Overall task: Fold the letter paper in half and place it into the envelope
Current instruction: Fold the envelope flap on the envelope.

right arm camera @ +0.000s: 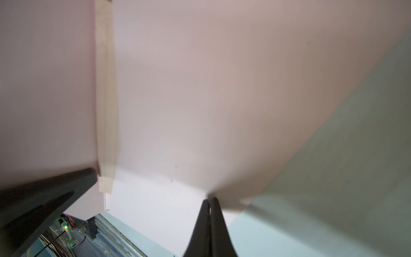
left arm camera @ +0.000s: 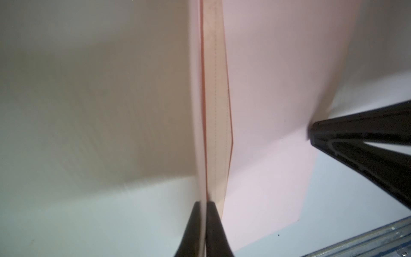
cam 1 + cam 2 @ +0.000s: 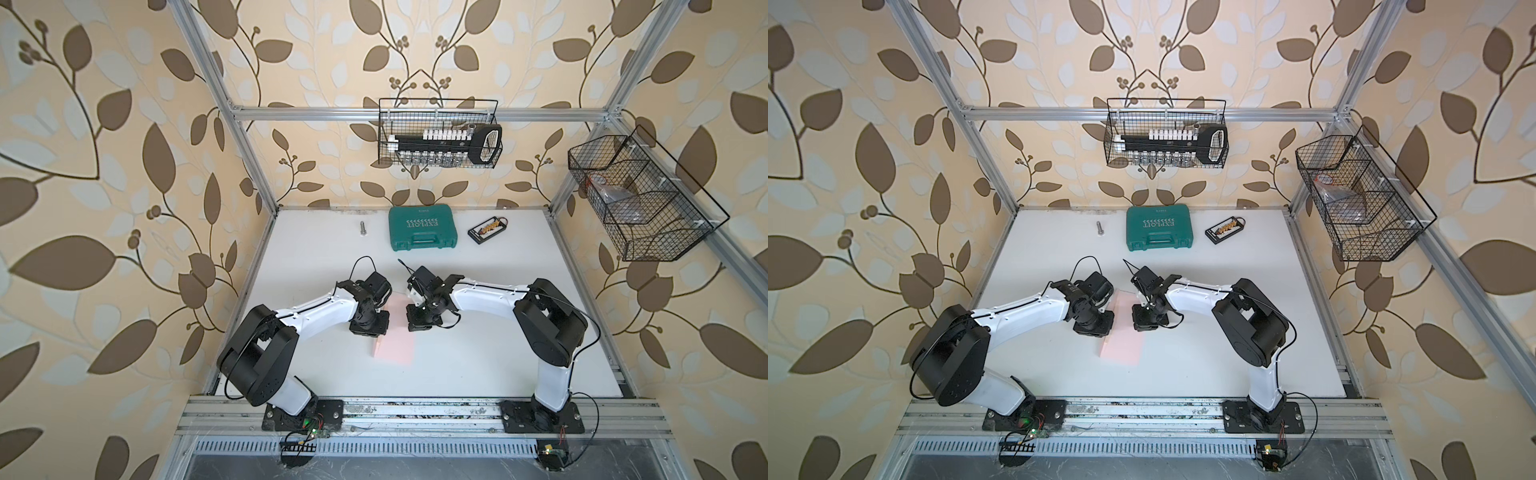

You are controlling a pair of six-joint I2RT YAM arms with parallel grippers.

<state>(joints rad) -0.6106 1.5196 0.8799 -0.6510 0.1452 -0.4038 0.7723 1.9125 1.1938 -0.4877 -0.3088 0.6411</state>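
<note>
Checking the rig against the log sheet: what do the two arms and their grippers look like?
The left arm and the right arm have white links between bulky black joint housings and stand on black base plates bolted to an aluminium rail. Thin black cables loop by the wrists. The left gripper and right gripper have black tapered fingers.

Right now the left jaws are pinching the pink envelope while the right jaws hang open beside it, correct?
Not quite. The right gripper is not open: in the right wrist view its jaws are shut on nothing, their tips against the envelope near its edge. The left gripper does pinch the envelope.
</note>
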